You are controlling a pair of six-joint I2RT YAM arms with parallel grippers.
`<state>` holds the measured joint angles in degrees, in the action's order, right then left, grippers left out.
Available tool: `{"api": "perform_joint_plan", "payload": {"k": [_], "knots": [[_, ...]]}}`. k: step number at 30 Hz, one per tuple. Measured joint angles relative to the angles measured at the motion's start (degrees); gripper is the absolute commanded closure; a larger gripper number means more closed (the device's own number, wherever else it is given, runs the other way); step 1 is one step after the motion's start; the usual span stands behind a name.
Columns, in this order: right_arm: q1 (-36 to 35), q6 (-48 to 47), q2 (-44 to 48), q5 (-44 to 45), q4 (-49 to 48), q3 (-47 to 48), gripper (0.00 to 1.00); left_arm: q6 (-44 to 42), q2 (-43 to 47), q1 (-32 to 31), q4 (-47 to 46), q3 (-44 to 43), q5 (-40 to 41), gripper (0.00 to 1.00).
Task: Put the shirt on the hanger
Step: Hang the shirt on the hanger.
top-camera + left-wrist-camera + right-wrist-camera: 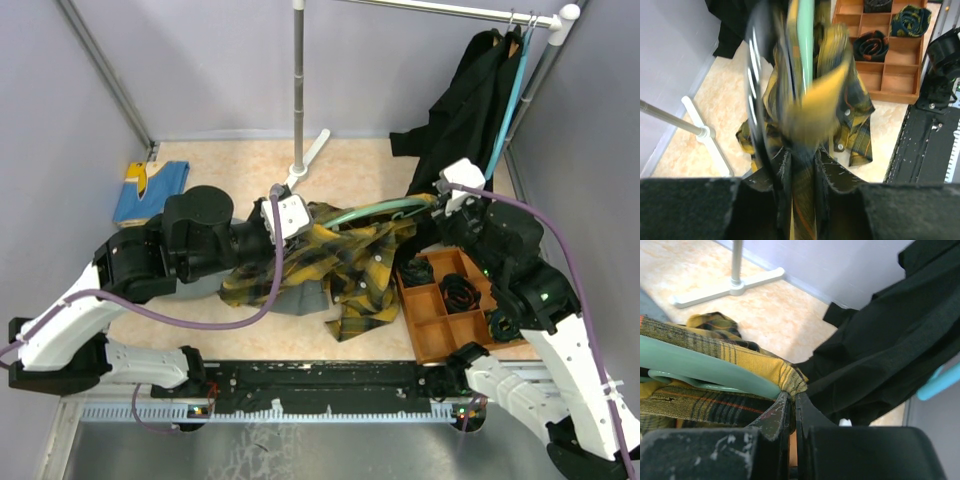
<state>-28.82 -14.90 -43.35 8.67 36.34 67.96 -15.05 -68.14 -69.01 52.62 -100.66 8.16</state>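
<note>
Two pinches carry this step. Our left gripper (802, 162) has its jaws drawn narrow on a band of the shirt (855, 117). The plaid cloth runs straight between the fingers, and the hanger (802, 45) stands edge-on just beyond them, blurred. Our right gripper (792, 399) has its jaws pressed together on the plaid fold that caps the hanger's end; whether plastic is caught in there too, we cannot tell. The hanger lies half inside the shirt, between the two wrists and well above the wooden tray (432, 340). To do this well, we judge that the right should hold that end steady. The left should then draw cloth along the hanger's arm, gently, so that neither pinch slips and the shoulder seats rather than bunches.
</note>
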Motion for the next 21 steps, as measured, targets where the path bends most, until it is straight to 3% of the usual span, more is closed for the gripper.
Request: {"api": "perform_joint_plan", "payload": {"k": [4, 11, 16, 21], "knots": [[-0.04, 0.17, 0.92, -2.99, -0.55, -0.96, 1.00, 0.04, -0.39, 0.00, -1.46, 0.22, -0.81, 0.65], [0.09, 1.18, 2.12, -3.87, -1.18, -2.67, 1.00, 0.22, -0.11, 0.00, -3.02, 2.03, -1.18, 0.69], [0.13, 2.14, 2.45, -4.26, -1.14, -2.84, 1.00, 0.66, 1.01, 0.00, -4.44, 4.00, -1.40, 0.97], [0.11, 4.52, 2.67, -3.32, -1.25, -2.84, 1.00, 0.87, 1.46, 0.00, -4.96, 4.20, -2.01, 1.00]]}}
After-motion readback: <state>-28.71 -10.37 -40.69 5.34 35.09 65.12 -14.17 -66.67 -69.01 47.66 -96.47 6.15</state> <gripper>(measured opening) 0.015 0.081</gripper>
